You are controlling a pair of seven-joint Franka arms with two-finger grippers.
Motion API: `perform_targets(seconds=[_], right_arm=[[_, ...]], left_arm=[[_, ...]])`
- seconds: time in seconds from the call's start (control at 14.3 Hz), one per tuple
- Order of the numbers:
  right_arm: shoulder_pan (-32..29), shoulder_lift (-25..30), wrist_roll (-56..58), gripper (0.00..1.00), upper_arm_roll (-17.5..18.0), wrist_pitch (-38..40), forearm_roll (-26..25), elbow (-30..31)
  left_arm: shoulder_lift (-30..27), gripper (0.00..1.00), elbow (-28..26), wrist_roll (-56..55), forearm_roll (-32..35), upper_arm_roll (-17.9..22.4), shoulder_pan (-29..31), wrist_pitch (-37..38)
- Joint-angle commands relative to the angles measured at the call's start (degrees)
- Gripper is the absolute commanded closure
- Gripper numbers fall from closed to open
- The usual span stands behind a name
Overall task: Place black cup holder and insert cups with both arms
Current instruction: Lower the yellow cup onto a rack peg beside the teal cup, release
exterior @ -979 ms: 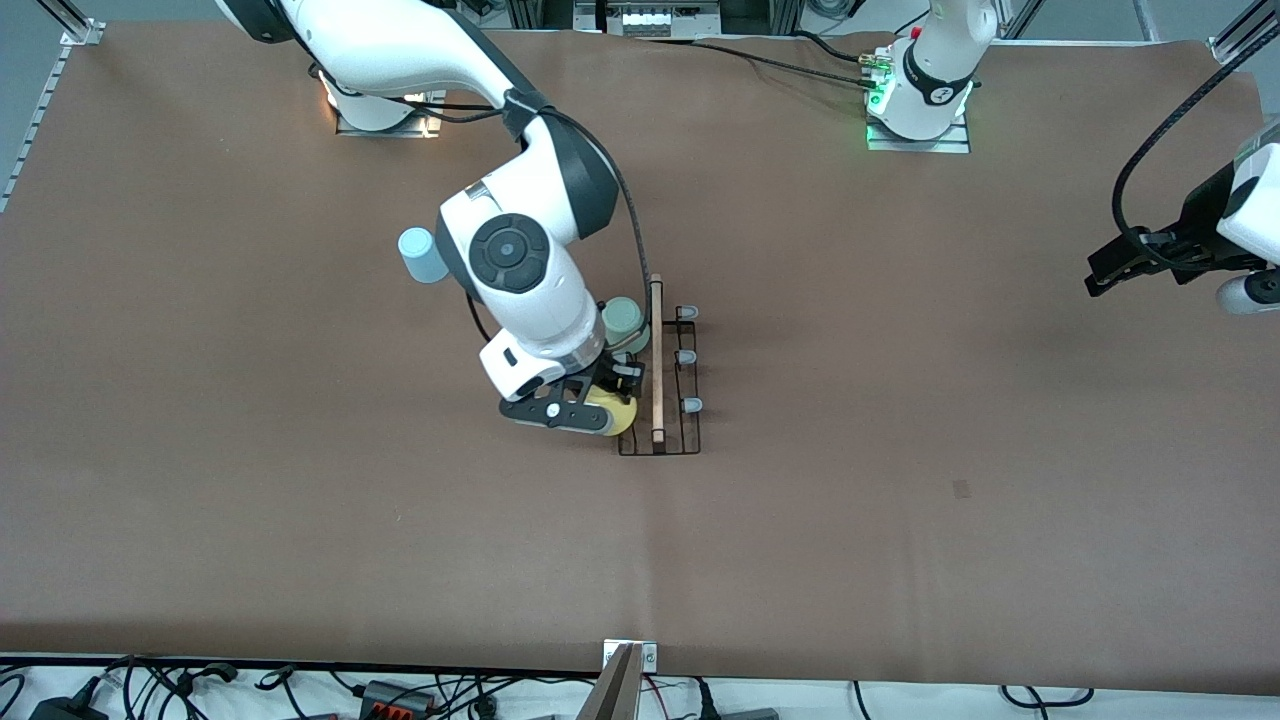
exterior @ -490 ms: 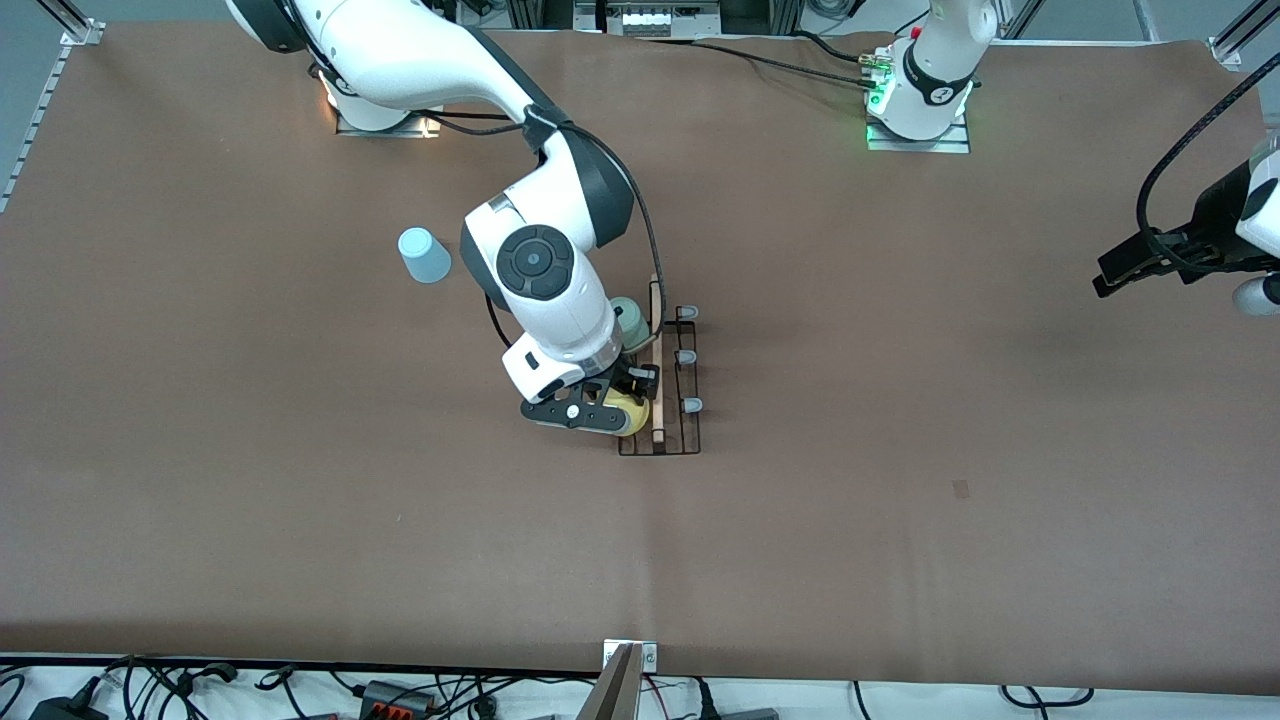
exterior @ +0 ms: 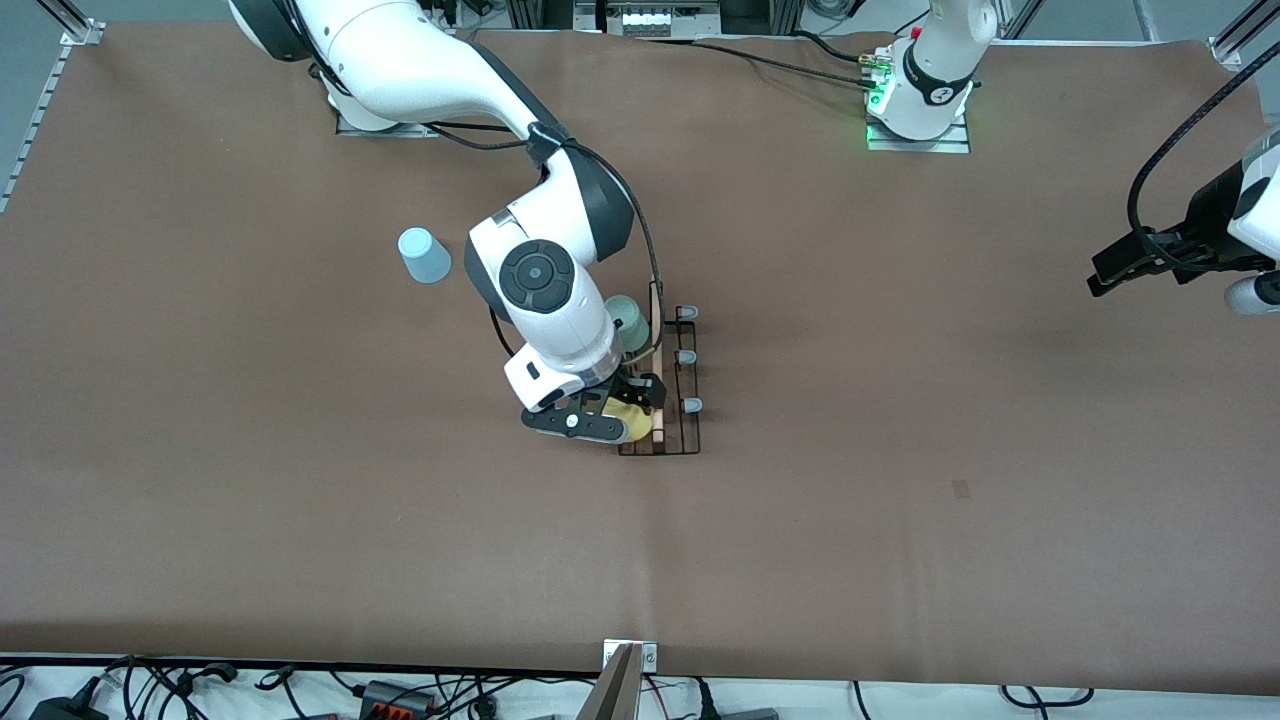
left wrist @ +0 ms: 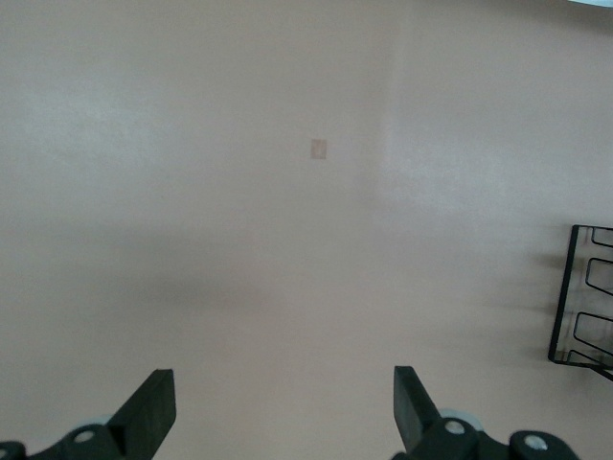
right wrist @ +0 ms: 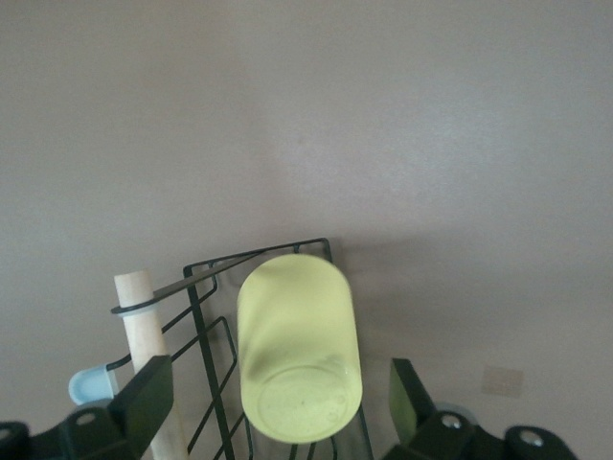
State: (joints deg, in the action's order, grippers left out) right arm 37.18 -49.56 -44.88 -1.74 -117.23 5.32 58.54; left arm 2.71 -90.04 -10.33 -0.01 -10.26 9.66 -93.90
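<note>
Right claw (right wrist: pixel 278 402) shifted onto rack (exterior: pixel 672 400) — now wide, yellow cup (right wrist: pixel 299 359) free | left claw (left wrist: pixel 283 412) wide, empty

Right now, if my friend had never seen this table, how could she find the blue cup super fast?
Start at the big brown table and find the black cup holder in its middle. From there look toward the right arm's end of the table, a little farther from the front camera, to the light blue cup. It stands alone, upside down on the bare table, while the yellow cup and green cup sit on the holder.
</note>
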Motion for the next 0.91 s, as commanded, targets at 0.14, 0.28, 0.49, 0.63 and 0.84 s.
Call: perform_targets(seconds=[0.14,0.28,0.49,0.63,0.84], right_arm=[[-5.7,6.1,5.4,0.00,-0.1,10.6,-0.4,-0.3],[-9.5,7.8,13.1,0.00,-0.3,15.9,-0.6,-0.3],[-15.7,10.9,20.0,0.00,-0.3,21.5,-0.6,-0.3],[-17.7,13.5,23.9,0.00,-0.6,24.8,-0.7,-0.1],[-18.7,15.7,26.6,0.00,-5.5,28.1,-0.9,-0.1]], left_arm=[[-0.5,0.00,0.4,1.3,-0.9,0.0,0.4,1.6],[-0.7,0.00,0.4,1.2,-0.9,-0.1,0.3,3.2],[-0.8,0.00,0.4,1.2,-1.0,-0.1,0.3,3.5],[-0.8,0.00,0.5,1.3,-0.9,-0.1,0.4,3.3],[-0.7,0.00,0.6,1.3,-0.9,0.0,0.4,3.1]])
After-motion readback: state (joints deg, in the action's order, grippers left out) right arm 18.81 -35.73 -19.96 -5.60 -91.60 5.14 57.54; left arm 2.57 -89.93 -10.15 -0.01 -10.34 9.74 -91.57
